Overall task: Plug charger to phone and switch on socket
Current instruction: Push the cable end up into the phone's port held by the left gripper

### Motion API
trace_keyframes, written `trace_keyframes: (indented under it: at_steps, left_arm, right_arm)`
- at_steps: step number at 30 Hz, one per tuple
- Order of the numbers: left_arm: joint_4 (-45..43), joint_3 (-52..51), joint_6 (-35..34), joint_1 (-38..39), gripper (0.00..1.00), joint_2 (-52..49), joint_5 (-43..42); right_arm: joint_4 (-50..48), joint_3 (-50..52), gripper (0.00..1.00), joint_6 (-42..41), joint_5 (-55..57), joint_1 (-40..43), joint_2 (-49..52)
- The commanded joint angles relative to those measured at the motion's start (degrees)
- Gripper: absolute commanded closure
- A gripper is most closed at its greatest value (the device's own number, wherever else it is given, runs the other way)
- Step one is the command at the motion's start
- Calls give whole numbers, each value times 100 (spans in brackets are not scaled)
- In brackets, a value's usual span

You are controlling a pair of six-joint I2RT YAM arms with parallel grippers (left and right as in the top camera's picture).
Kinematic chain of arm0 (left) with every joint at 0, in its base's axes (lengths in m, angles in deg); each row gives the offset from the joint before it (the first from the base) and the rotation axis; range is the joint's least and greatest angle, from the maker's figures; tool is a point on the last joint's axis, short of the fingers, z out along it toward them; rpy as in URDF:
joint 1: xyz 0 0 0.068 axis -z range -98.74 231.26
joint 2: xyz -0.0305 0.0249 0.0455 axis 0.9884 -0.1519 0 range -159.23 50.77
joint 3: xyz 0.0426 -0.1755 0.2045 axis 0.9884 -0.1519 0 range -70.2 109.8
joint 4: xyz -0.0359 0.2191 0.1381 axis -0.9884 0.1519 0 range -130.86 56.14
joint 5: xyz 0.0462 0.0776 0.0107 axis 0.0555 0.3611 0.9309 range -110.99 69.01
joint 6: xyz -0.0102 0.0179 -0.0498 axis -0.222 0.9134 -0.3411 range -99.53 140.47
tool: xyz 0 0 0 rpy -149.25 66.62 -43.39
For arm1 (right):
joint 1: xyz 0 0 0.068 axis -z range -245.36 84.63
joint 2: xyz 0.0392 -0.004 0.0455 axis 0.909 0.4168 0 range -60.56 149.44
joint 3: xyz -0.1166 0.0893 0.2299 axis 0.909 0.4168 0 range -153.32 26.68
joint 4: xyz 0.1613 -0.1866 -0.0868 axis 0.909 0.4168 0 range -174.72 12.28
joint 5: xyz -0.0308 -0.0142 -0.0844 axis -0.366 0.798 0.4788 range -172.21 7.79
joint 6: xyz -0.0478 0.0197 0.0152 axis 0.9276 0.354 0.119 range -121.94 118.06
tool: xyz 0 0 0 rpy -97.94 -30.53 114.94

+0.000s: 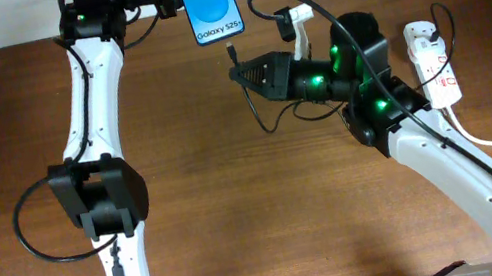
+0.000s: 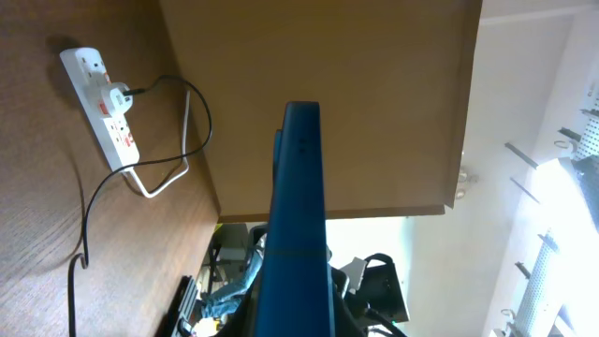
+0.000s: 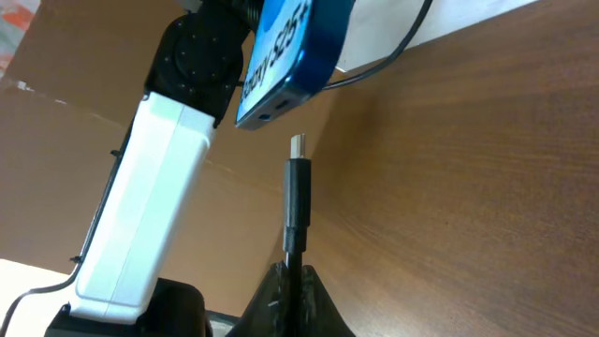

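Overhead: charger tip near phone, socket well apart.

open gap btw charger plug tip and phone bottom edge, wide open table btw arms, right arm and charger cable crowd socket on its left and top

Charger plug sits just below phone, socket well right.
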State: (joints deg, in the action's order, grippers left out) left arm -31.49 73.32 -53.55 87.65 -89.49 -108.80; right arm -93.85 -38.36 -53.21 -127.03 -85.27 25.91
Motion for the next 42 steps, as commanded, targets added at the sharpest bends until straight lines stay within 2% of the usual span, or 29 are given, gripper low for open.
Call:
trace_keyframes:
  at_steps: [1, 8, 28, 32, 42]
  left_arm:
    - [-37, 107, 17, 0, 100, 57, 59]
    - [-37, 107, 229, 44, 100, 57, 81]
    - [-42, 107, 229, 74, 100, 57, -229]
    - [-205, 107, 516, 212, 100, 57, -229]
    - [-160, 107, 505, 407, 100, 57, -229]
  right_arm:
    - [-120, -48, 96, -28, 24, 4, 20]
    - [-184, -48, 96, -28, -170, 4, 20]
    - [-227, -48, 96, -26, -63, 17, 20]
    - [-485, -50, 96, -74, 31, 15, 20]
    - [-310, -50, 96, 129, 181, 94, 26]
